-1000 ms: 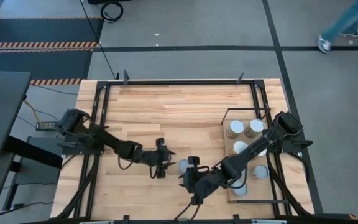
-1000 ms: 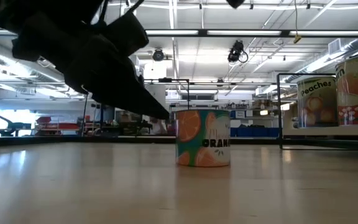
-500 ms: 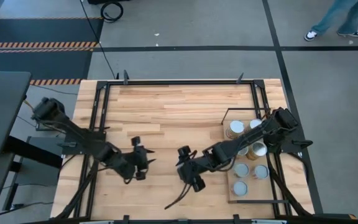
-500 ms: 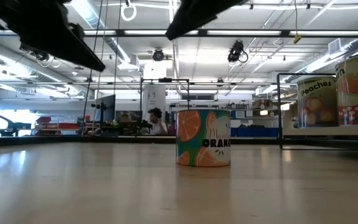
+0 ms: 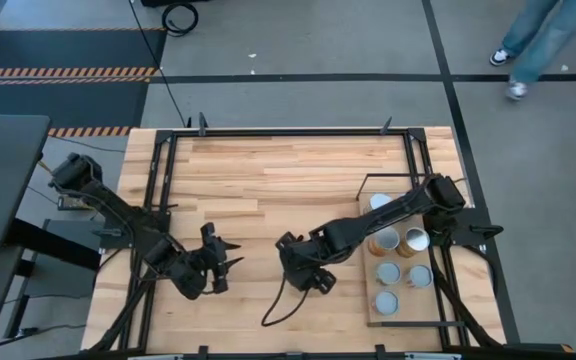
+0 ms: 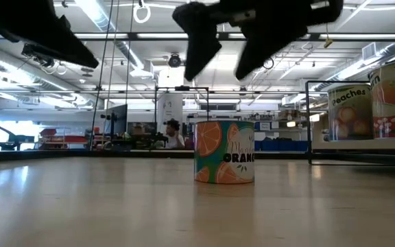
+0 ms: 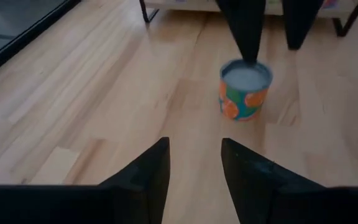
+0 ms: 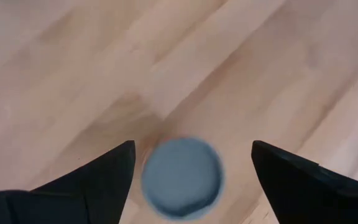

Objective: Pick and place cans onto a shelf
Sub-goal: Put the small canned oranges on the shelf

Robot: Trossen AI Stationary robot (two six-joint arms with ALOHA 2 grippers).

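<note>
An orange-labelled can (image 6: 225,152) with a silvery top (image 8: 182,177) stands upright on the wooden table, left of the shelf. My right gripper (image 6: 228,58) hangs open over it, pointing down, one finger on each side and well above the top. In the high view this gripper (image 5: 303,275) hides the can. My left gripper (image 5: 226,265) is open with nothing in it, to the can's left, and in the left wrist view it (image 7: 194,146) points at the can (image 7: 245,92). The shelf (image 5: 408,312) at the table's right holds several cans (image 5: 388,272).
A black wire frame (image 5: 268,133) borders the table. In the low view, a peach-labelled can and one with a different label stand on the shelf at the right. A person walks across the floor (image 5: 528,45) beyond the far edge. Bare wood lies between the two grippers.
My left gripper has drawn back from the can toward the table's left edge and risen. My right gripper has swung in over the can and rolled about, so that its fingers now straddle the can from above. The can has stayed in place.
</note>
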